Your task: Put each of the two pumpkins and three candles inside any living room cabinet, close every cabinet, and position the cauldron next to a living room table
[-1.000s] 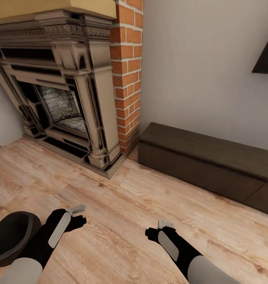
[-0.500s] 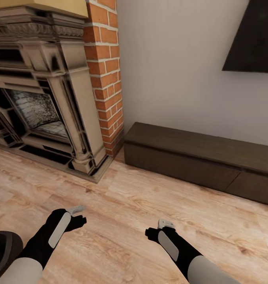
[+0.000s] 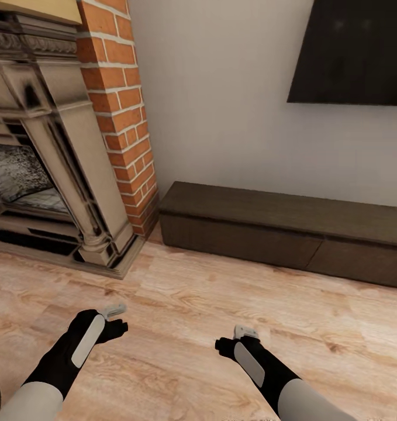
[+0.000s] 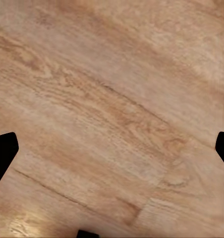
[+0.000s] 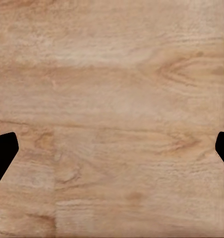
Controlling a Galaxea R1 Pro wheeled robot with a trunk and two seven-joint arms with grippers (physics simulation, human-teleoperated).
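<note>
Head view: the long, low, dark brown wooden cabinet (image 3: 292,228) stands against the pale grey wall (image 3: 216,105), its flat handleless fronts all flush and shut. Just beside its near end rises a red brick column (image 3: 119,111), and next to that column an ornate stone fireplace surround (image 3: 52,169) with a dark firebox. A dark flat rectangular panel (image 3: 353,49) hangs on the wall above the cabinet. Light oak plank floor (image 3: 198,304) covers the foreground.

Both black-sleeved arms reach forward low over the floor, well apart from the cabinet. The left claw (image 3: 112,313) and the right claw (image 3: 244,334) each hover over bare planks. In the left wrist view the two dark fingertips (image 4: 3,153) sit at opposite edges with wood grain between them, so that claw is spread wide with nothing in it; the right wrist view shows its fingertips (image 5: 3,153) likewise spread wide over floor boards, holding nothing.
</note>
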